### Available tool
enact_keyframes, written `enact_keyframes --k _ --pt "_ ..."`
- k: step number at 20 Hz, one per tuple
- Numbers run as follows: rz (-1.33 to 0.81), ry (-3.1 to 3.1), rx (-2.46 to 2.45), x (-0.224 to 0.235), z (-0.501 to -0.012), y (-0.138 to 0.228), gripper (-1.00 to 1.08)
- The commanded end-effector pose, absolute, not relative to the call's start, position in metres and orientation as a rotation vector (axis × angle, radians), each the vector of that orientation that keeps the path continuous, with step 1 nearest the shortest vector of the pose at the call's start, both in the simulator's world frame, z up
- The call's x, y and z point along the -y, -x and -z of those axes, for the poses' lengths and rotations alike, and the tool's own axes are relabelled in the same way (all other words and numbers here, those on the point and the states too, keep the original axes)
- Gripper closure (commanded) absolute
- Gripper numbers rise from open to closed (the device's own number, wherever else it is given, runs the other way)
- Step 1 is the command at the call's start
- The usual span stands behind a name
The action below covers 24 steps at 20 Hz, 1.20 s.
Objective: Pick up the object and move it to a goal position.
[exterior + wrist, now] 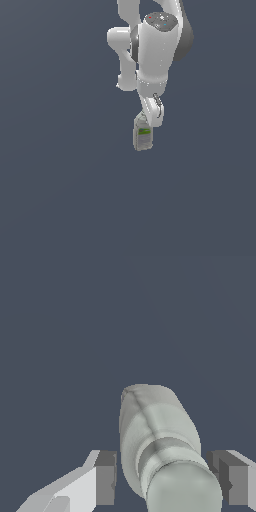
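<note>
We see the bottle (143, 137) just below the gripper (148, 119) in the exterior view, with plain dark grey surface (60, 190) open on every side. In the wrist view, the bottle (160, 451) lies between the two fingers (105, 476), no gap showing on either side, so the hand is closed on it.
</note>
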State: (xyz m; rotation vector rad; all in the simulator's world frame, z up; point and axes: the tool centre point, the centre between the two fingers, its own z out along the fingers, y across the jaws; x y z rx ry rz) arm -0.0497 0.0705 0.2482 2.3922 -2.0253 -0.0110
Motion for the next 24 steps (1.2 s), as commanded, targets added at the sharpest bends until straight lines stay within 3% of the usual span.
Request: enact_keyframes --k 1,24 --pt "-0.002 -2.399 2.032 -0.061 -0.266 0.042 1.08" --pt "-0.001 -2.397 2.031 0.052 -0.408 -0.026 1.08"
